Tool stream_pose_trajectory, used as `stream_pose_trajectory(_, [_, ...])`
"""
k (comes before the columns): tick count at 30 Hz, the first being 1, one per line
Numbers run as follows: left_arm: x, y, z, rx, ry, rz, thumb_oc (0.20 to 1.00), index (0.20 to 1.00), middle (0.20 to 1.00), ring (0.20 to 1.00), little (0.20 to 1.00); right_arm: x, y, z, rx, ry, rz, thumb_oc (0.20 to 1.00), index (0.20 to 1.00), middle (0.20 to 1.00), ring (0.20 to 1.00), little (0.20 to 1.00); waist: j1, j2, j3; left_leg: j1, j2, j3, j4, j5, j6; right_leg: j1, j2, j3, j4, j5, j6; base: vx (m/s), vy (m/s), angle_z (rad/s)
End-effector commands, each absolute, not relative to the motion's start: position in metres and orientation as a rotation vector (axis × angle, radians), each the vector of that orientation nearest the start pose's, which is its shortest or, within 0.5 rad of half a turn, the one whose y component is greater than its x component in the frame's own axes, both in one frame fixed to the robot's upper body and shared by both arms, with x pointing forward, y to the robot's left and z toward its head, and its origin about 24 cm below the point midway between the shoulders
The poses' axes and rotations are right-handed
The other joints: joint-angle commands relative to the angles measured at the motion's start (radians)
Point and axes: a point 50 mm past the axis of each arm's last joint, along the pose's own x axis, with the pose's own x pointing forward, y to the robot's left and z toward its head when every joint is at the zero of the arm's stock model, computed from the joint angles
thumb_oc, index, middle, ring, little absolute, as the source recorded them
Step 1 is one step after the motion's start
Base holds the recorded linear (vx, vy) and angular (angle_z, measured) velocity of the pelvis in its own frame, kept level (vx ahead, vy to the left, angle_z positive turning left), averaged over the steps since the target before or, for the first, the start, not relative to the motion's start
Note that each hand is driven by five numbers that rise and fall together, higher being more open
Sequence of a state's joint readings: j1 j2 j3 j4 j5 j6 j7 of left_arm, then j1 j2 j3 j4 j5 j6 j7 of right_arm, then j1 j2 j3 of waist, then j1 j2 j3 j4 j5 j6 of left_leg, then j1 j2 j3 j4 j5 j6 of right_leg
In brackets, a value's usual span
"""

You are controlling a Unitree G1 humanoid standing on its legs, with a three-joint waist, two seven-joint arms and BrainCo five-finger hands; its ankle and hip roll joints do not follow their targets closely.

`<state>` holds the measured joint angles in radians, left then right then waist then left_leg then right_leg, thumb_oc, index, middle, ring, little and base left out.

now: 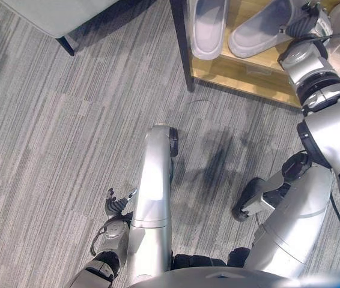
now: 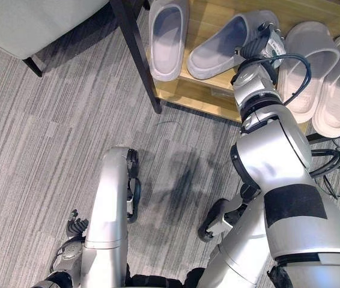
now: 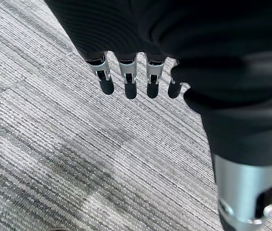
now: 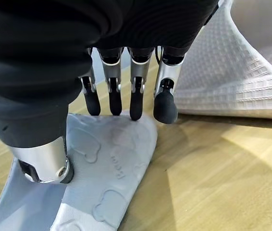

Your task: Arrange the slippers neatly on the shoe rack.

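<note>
The right hand hovers with relaxed fingers over the strap of a pale lavender-grey foam slipper lying skewed on the light wooden shoe rack shelf, beside its straight twin. Gripping the strap and swinging it parallel should square the pair without bumping the beige slippers. The left hand hangs slack above the grey carpet.

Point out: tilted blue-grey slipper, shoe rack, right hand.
Tilted blue-grey slipper [image 2: 218,51], right eye view, on its strap.
Shoe rack [image 2: 185,90], right eye view, on the bare wooden shelf at its front edge.
Right hand [image 4: 112,94], right wrist view, on a finger above the slipper's strap.
</note>
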<state>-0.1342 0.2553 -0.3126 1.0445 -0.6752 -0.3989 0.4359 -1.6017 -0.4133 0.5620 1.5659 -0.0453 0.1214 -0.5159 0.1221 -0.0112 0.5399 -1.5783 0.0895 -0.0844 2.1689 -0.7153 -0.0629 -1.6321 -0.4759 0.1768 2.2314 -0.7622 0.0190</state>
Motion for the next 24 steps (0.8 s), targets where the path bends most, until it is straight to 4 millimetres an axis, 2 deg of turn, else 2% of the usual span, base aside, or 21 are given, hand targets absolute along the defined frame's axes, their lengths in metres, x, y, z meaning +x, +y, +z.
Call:
stream_pose_trajectory(1, [0.183, 0.249, -0.101, 0.013, 0.542, 0.646, 1.000, 1.000, 1.000, 1.000, 1.000, 0.415, -0.233, 0.283, -0.994, -0.116, -0.753, 0.200, 0.200, 0.200, 0.200, 0.200, 0.032, -0.010, -0.020, 0.008, 0.000, -0.102, -0.076, -0.067, -0.087, 0.062, -0.011, 0.187, -0.016, 0.048, 0.029, 0.00, 0.000, 0.00])
stream_pose_trajectory(6, [0.186, 0.248, -0.100, -0.010, 0.530, 0.683, 1.000, 1.000, 1.000, 1.000, 1.000, 0.417, -0.225, 0.276, -1.009, -0.214, -0.759, 0.200, 0.200, 0.200, 0.200, 0.200, 0.017, -0.022, -0.020, 0.008, -0.002, -0.112, -0.059, -0.079, -0.094, 0.062, -0.002, 0.187, -0.004, 0.039, 0.029, 0.00, 0.000, 0.00])
stream_pose_trajectory(11, [0.189, 0.251, -0.098, -0.011, 0.520, 0.695, 1.000, 1.000, 1.000, 1.000, 1.000, 0.419, -0.210, 0.283, -1.003, -0.301, -0.719, 0.200, 0.200, 0.200, 0.200, 0.200, 0.007, -0.023, -0.020, 0.008, -0.004, -0.124, -0.037, -0.089, -0.101, 0.062, 0.009, 0.193, 0.014, 0.034, 0.033, 0.00, -0.005, -0.05])
stream_pose_trajectory(17, [0.186, 0.256, -0.099, -0.020, 0.526, 0.716, 1.000, 1.000, 1.000, 1.000, 1.000, 0.419, -0.205, 0.287, -0.959, -0.375, -0.678, 0.200, 0.200, 0.200, 0.200, 0.200, -0.001, -0.030, -0.020, 0.008, -0.008, -0.127, -0.013, -0.097, -0.104, 0.062, 0.020, 0.211, 0.038, 0.034, 0.035, 0.00, -0.005, -0.02])
stream_pose_trajectory(22, [0.180, 0.260, -0.102, -0.020, 0.542, 0.730, 1.000, 1.000, 1.000, 1.000, 1.000, 0.419, -0.195, 0.283, -0.953, -0.440, -0.590, 0.200, 0.200, 0.200, 0.200, 0.200, 0.001, -0.038, -0.020, 0.008, -0.011, -0.130, -0.005, -0.104, -0.108, 0.062, 0.024, 0.219, 0.044, 0.033, 0.039, 0.00, 0.000, 0.00])
stream_pose_trajectory(24, [0.177, 0.262, -0.102, -0.013, 0.548, 0.738, 1.000, 1.000, 1.000, 1.000, 1.000, 0.420, -0.184, 0.280, -0.969, -0.474, -0.530, 0.200, 0.200, 0.200, 0.200, 0.200, 0.000, -0.042, -0.020, 0.008, -0.015, -0.133, 0.003, -0.107, -0.108, 0.062, 0.027, 0.217, 0.050, 0.033, 0.038, -0.01, -0.010, -0.03])
